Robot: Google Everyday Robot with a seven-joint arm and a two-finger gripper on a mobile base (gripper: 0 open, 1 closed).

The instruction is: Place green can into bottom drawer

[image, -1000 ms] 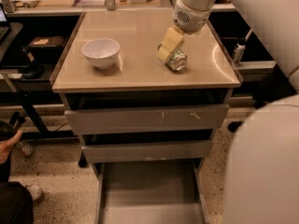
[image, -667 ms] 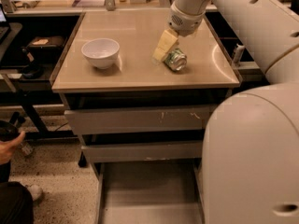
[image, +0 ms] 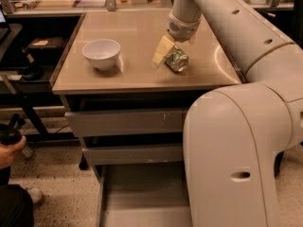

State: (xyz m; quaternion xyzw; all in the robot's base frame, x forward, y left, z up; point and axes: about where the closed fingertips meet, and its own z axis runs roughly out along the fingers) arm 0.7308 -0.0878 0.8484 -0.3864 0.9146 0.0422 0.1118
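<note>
The white bowl stands at the left of the counter, well apart from the action. The hand is at the green can, which lies on its side mid-counter. The hand is open and does not grasp it. The round can may roll away or slip. The bottom drawer is open below, its right part hidden by the robot arm.

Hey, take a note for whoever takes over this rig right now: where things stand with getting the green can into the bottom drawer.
Claw: down at the green can, on the right half of the cabinet top.
Green can: lying on its side there, right of the white bowl.
Bottom drawer: pulled open, can not in it.
Done: drawer open.
Left: lift the can, lower it into the drawer, release.
</note>
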